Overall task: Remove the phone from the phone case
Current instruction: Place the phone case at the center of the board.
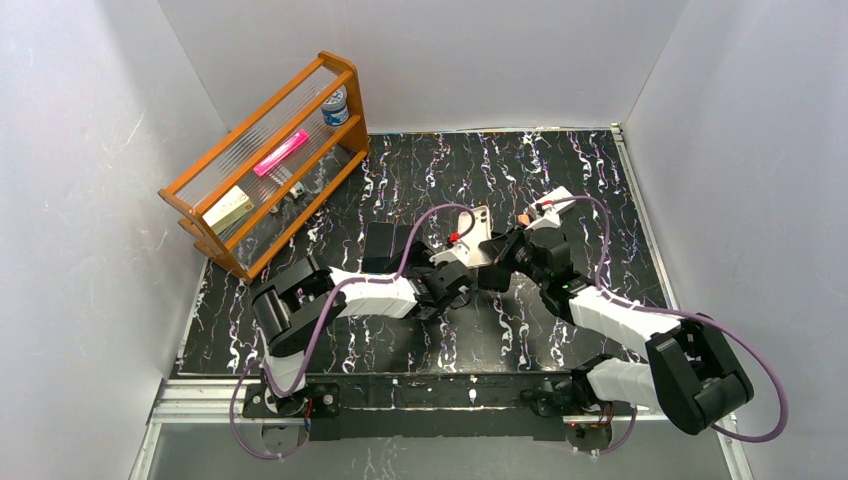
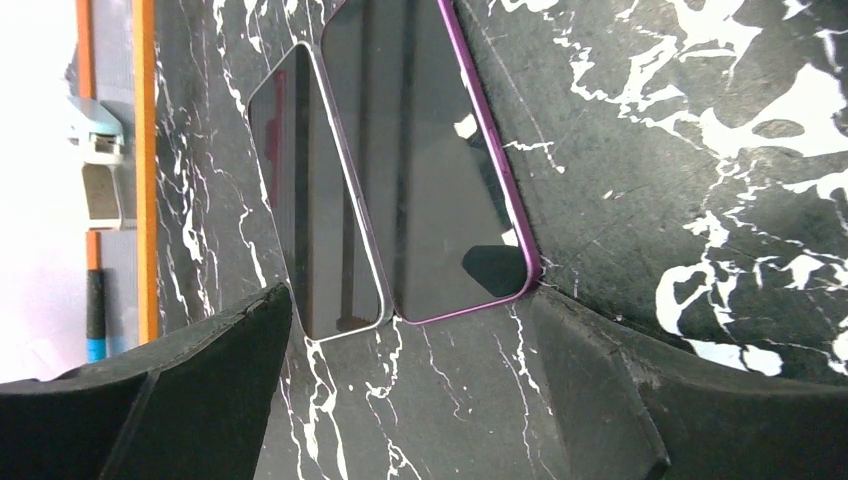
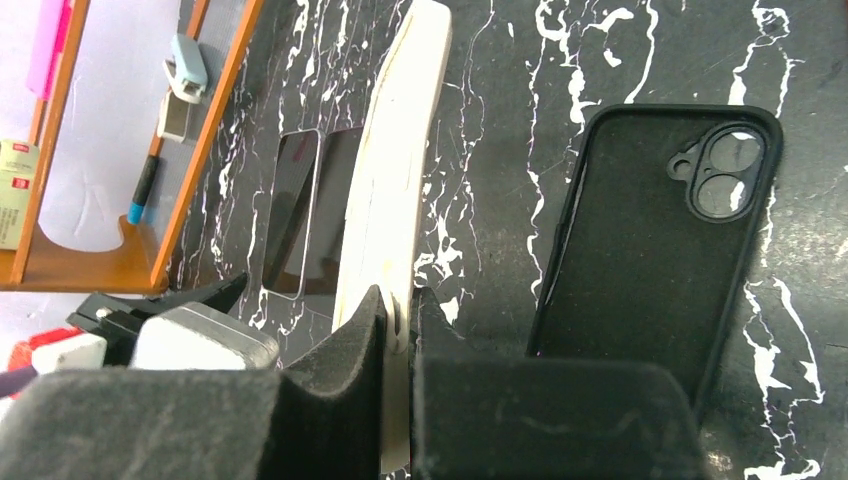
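Two arms meet over a black marbled table [image 1: 560, 160], with a wooden shelf [image 1: 352, 95] at its far left. The left arm [image 1: 375, 295] reaches in from the shelf side and the right arm [image 1: 620, 320] from the other.

The black case [image 3: 640, 250] lies empty on the table, open side up, partly beneath the right gripper [image 3: 395, 320]. Its long axis runs away from the jaws, with the camera cut-out at the far end. That gripper's jaws are clamped on a pale slab [image 3: 395, 150], seen edge-on and pointing away. Whether the slab is a phone cannot be told.

Two dark-screened phones lie face up, edge to edge, ahead of the left gripper [image 2: 410, 340], whose jaws stand wide apart and hold nothing. The purple-rimmed phone [image 2: 430, 170] and the silver-rimmed phone [image 2: 315, 200] both run lengthwise away from those jaws. Their near short ends sit just between the fingertips, so the left arm is plainly the nearer. Which phone belongs to the case cannot be told. With the case empty, the removal looks done.

The shelf holds a pink bar [image 1: 280, 153], a blue-capped jar [image 1: 335, 105] and a small box [image 1: 230, 208] whose print is too small to read. No brand shows on the phones or the case.
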